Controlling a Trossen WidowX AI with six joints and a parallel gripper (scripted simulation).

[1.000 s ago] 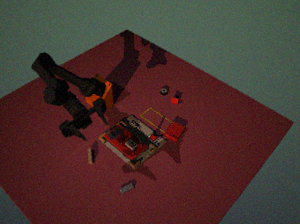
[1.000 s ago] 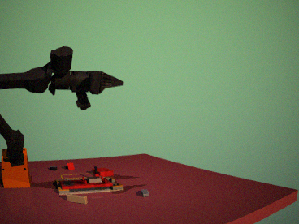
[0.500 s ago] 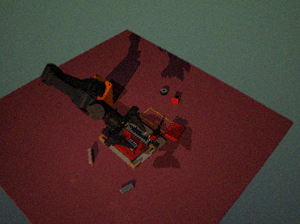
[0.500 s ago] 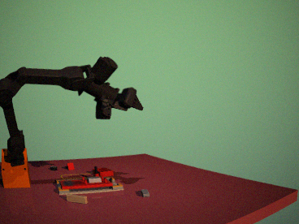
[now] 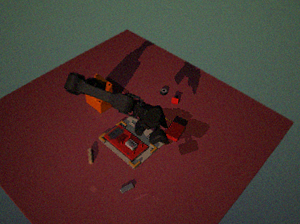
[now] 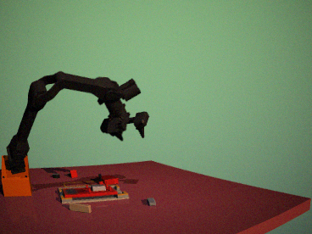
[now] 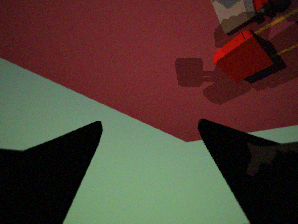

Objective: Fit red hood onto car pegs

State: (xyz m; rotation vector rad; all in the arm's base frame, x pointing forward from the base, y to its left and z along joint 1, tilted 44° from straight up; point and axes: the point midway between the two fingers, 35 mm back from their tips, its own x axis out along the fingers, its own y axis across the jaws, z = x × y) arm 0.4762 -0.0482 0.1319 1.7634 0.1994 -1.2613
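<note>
The hood (image 5: 176, 130) (image 6: 111, 181) (image 7: 243, 56), a red shell with a dark side, lies on the table just beyond the jig (image 5: 117, 153) (image 6: 91, 199) (image 7: 232, 14). The red chassis (image 5: 120, 141) (image 6: 78, 195) sits in the jig with the light grey engine block (image 5: 131, 143) (image 6: 98, 187) on its deck. The pegs are too small to make out clearly. My gripper (image 5: 153, 136) (image 6: 132, 138) (image 7: 150, 124) is wide open and empty, high above the table. In the wrist view the hood is up and to the right of the fingertips.
A tan block (image 5: 90, 155) (image 6: 80, 208) and a grey block (image 5: 127, 187) (image 6: 152, 202) lie near the jig. A red cube (image 5: 175, 100) (image 6: 74, 173) and a dark round part (image 5: 164, 90) (image 6: 56, 175) lie farther off. Yellow lines run beside the jig in the wrist view.
</note>
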